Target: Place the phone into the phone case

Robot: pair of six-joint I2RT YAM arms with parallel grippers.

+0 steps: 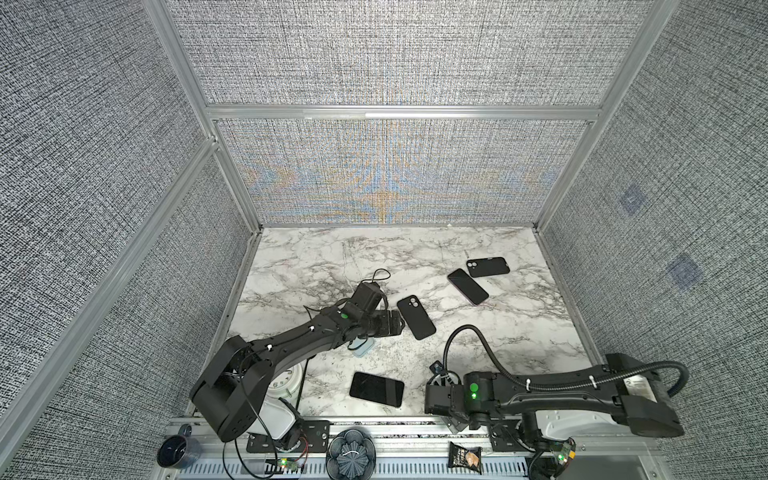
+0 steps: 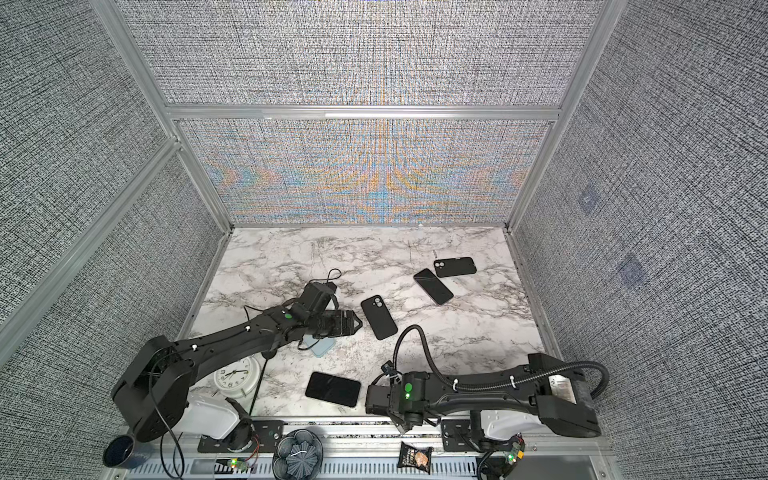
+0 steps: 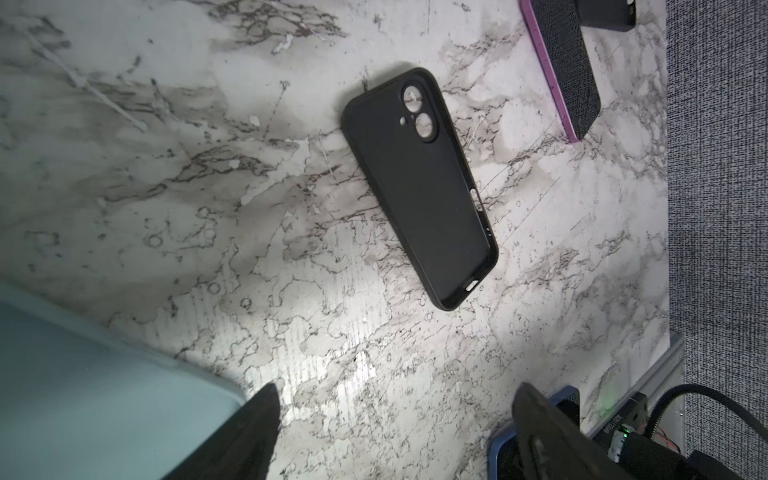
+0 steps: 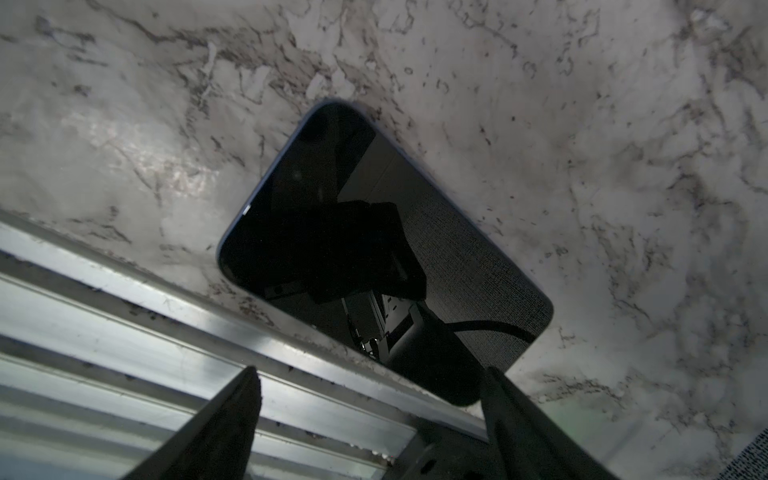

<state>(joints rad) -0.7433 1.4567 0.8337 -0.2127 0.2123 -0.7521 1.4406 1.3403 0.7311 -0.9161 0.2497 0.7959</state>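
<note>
Although both grippers sit close to their targets, you have nothing seated yet. The dark-screened, blue-edged phone point(image 4: 374, 232) lies flat, screen up, at the front edge of the white marble-patterned table point(image 1: 311, 257), close beside the aluminium rail point(image 4: 124, 299). The soft black phone case point(image 3: 419, 187) with two round camera cut-outs lies hollow side up near the table's middle, well apart from the phone. You can see marble through those cut-outs, so this case is empty.

Your right gripper point(image 4: 370, 374) hangs at one short end of the phone with its jaws wide and holding nothing; as far as the wrist view shows, neither finger touches the phone. Your left gripper point(image 3: 397, 390) sits just beside the case, jaws also wide and empty, and a pale blue flat object point(image 1: 365, 347) lies partly under that arm.

By my reading the task is barely begun: you have the grasp, the carry to the case, the lining-up of lenses with cut-outs and the press-in all left to do. A second black case point(image 1: 488, 267) and a purple-edged phone point(image 1: 467, 286) lie toward the far right corner, untouched.
</note>
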